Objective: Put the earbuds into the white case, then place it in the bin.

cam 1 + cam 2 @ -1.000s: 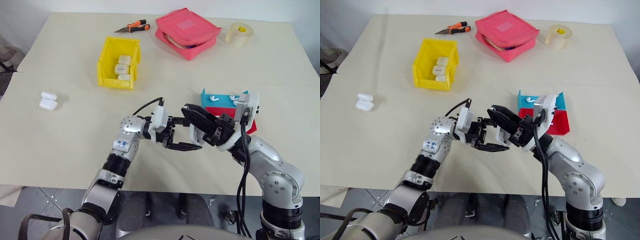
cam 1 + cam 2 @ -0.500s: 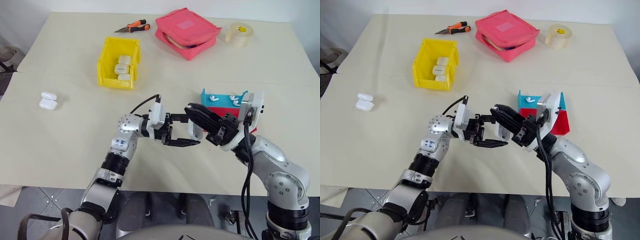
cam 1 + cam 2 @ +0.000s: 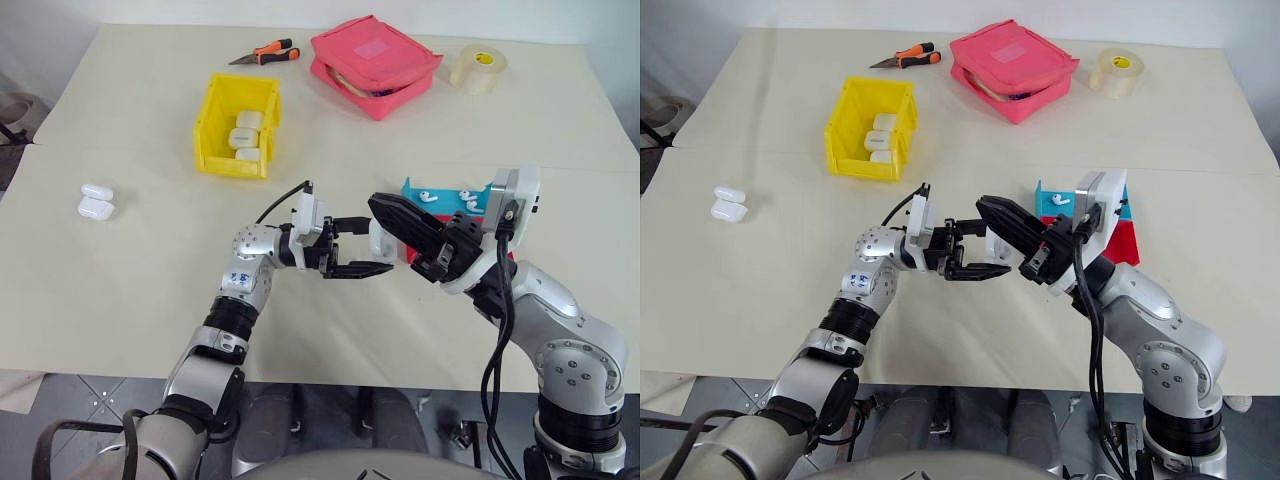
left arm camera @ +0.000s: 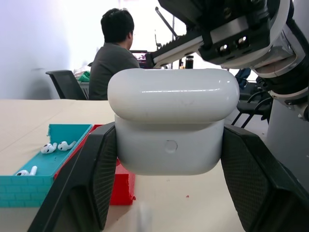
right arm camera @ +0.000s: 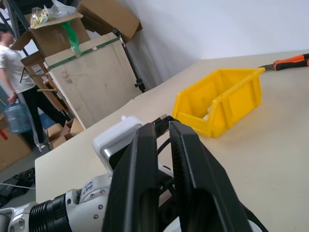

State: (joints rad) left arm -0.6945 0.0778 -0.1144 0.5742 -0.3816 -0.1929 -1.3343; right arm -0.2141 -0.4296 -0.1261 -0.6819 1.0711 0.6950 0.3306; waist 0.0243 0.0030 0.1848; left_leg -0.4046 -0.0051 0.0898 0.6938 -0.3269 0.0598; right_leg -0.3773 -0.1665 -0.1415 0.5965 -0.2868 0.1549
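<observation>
Finding one: over the last second both arms have lifted slightly off the desk (image 3: 120,290) and the right arm has drawn back toward the blue tray (image 3: 440,196), so that the right pincer (image 3: 385,212) now sits above and just beside the left pincer (image 3: 360,245) rather than crossing it. The right pincer's fingers have also narrowed; in the right wrist view they stand almost pressed together with only a thin slit between them, and nothing can be seen held there.

Finding two: the left pincer is pinching the white case (image 4: 171,128) by its two short sides, lid open, held clear of the desk between the two arms.

Judgement: with the lid open and the right pincer apparently empty, the case is either filled and ready for the bin (image 3: 238,125), or has yet to be filled; the interior is hidden, so this cannot be settled. Several earbuds (image 3: 428,197) lie in the blue tray, and three like cases already rest in the bin.

Orientation: the case is held upright, lid uppermost and base down. Its long axis runs level, spanning from one left finger (image 4: 94,179) to the other. The face bearing the small round button looks back along the left wrist
</observation>
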